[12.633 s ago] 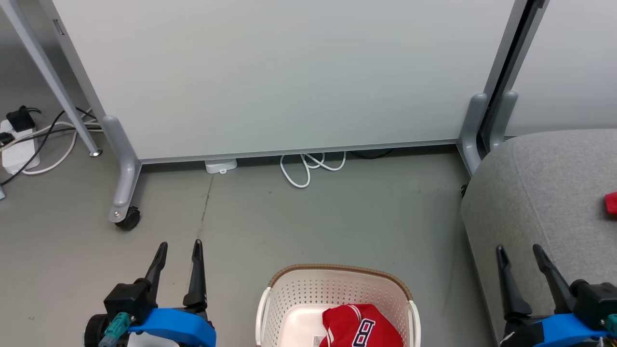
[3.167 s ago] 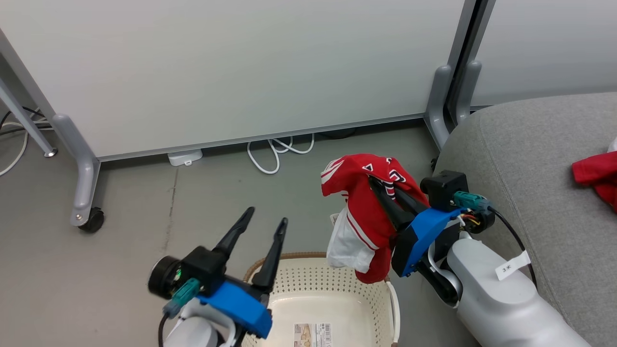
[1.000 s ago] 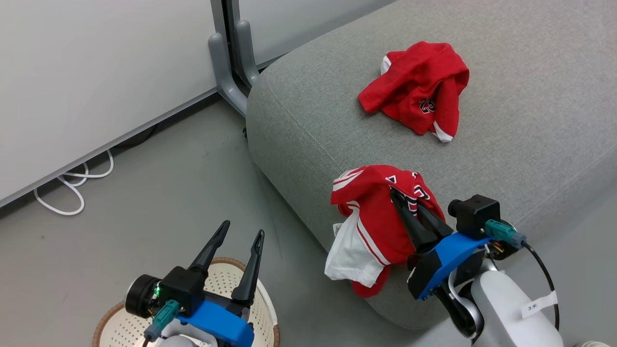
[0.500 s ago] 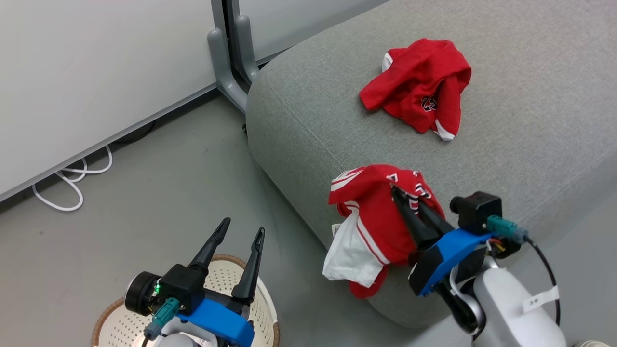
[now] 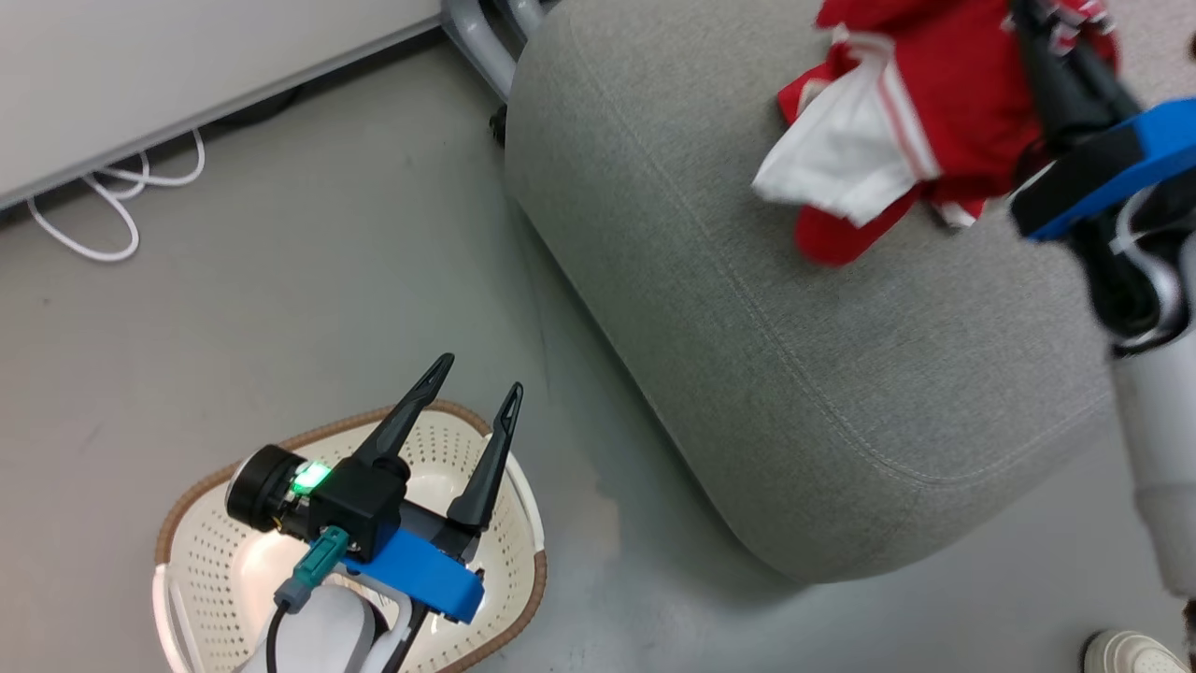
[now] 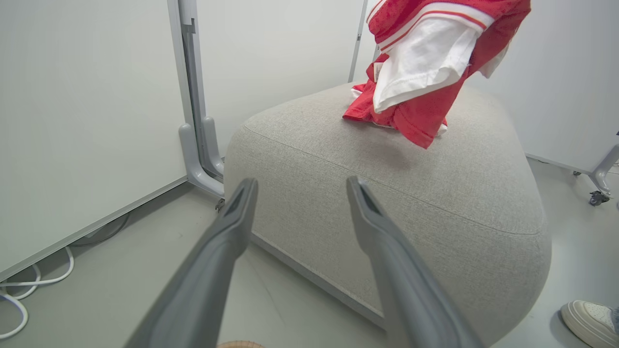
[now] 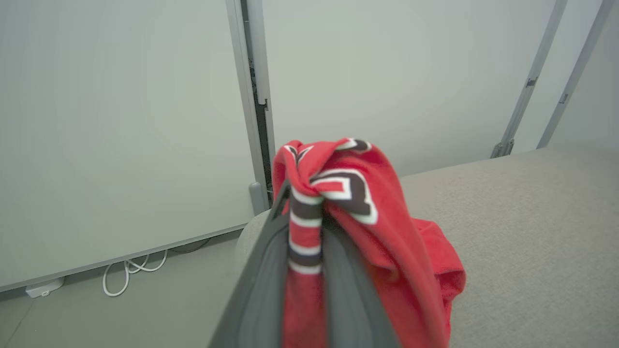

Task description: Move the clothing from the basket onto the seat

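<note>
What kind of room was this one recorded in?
Likely a lab or office corner staged as a home: white partition panels, loose cable on grey floor, a grey couch seat and laundry basket.

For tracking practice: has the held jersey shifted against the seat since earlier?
Yes. The jersey in the right pincer went from the seat's edge inward, over its top.

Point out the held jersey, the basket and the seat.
held jersey (image 5: pixel 953 93), head view, red fabric beside the white lining.
basket (image 5: pixel 206 561), head view, perforated inner wall on the left.
seat (image 5: pixel 888 327), head view, bare grey top inside the seam.
</note>
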